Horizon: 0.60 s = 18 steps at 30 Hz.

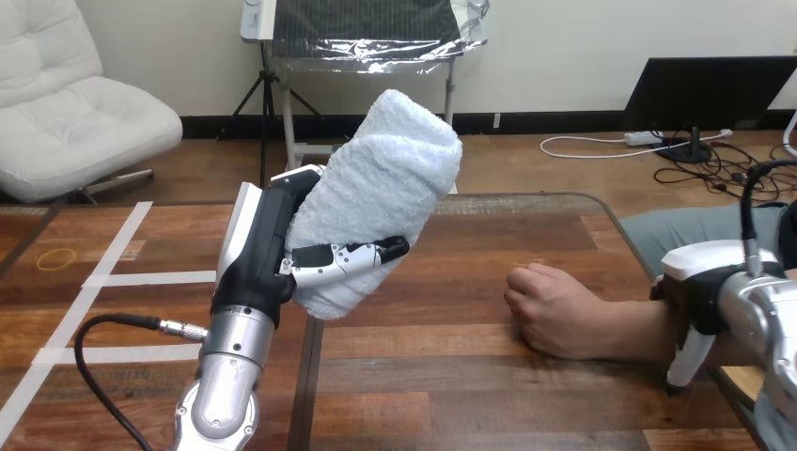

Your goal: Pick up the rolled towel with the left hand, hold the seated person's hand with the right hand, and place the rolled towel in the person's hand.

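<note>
**Rolled towel up in left hand, receiving fist shut**

Worktop [489,376]: wood, spans the lower frame.

Rolled towel [381,202]: white and thick. It is held off the worktop at frame centre, tilted with its top end toward the upper right.

Left hand [258,254]: has the towel. Its fingers [352,256] are curled round the lower front of the roll with the palm behind. The grip sits low on the roll.

Person's hand [554,310]: right of centre, resting on the worktop as a closed fist, well apart from the towel.

Right hand [705,282]: far right edge, at the person's wrist. Can't tell whether it touches the wrist or grips it.

Risks, my read:
- Most of the roll stands above the low grip, so it could tip or slide out on the sweep right.
- If the towel arrives before the fist opens, it meets knuckles and drops to the worktop.
- The hold on the wrist can't be confirmed; without one, the person's hand may shift at handover.
- Soft terry could snag on the fingers at release.

Receptacle: only the person's hand, currently shut, with nothing seen in it.
</note>
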Each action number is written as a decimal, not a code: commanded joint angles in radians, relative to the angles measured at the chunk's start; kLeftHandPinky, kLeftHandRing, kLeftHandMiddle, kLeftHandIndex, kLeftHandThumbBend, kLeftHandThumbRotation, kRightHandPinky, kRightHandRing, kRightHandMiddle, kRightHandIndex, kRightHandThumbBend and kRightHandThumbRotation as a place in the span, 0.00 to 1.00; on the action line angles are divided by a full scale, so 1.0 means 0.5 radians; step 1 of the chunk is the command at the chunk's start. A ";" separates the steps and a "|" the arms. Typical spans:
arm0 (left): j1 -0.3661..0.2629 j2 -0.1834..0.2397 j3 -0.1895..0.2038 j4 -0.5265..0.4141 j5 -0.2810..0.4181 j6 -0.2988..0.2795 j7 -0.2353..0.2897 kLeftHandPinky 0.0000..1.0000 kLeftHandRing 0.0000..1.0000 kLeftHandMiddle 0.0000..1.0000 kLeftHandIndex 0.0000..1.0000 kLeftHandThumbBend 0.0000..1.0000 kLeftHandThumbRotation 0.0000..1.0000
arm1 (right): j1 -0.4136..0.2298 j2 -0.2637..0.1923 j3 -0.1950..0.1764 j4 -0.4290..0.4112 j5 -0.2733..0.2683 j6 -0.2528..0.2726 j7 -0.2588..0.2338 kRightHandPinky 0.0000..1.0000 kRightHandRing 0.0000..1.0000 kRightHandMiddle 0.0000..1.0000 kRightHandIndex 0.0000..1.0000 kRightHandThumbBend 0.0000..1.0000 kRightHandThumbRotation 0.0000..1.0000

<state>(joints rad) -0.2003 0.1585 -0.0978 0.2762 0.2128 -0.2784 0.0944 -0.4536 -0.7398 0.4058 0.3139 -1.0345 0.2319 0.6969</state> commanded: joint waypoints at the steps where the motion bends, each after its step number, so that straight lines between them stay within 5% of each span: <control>1: -0.222 0.012 0.025 -0.013 0.036 -0.012 0.012 0.28 0.33 0.39 0.49 0.61 0.07 | -0.151 0.050 0.046 0.084 -0.030 -0.010 -0.061 0.81 0.89 0.93 0.92 0.73 0.27; 8: -0.257 0.005 0.014 0.033 0.055 0.034 -0.019 0.29 0.34 0.39 0.48 0.61 0.08 | -0.205 0.072 0.122 0.200 -0.041 -0.047 -0.071 0.66 0.82 0.90 0.91 0.71 0.27; 13: -0.281 0.002 0.001 0.044 0.069 0.123 -0.055 0.30 0.35 0.39 0.48 0.61 0.08 | -0.214 0.083 0.140 0.247 -0.032 -0.086 -0.135 0.48 0.62 0.74 0.88 0.68 0.28; 18: -0.316 0.008 -0.022 0.071 0.110 0.215 -0.086 0.31 0.36 0.40 0.48 0.61 0.09 | -0.225 0.097 0.150 0.303 -0.014 -0.124 -0.196 0.40 0.53 0.65 0.83 0.67 0.26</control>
<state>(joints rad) -0.2533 0.1596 -0.1026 0.2991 0.2525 -0.1980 0.0602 -0.4996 -0.7095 0.4672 0.4298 -1.0420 0.1881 0.6333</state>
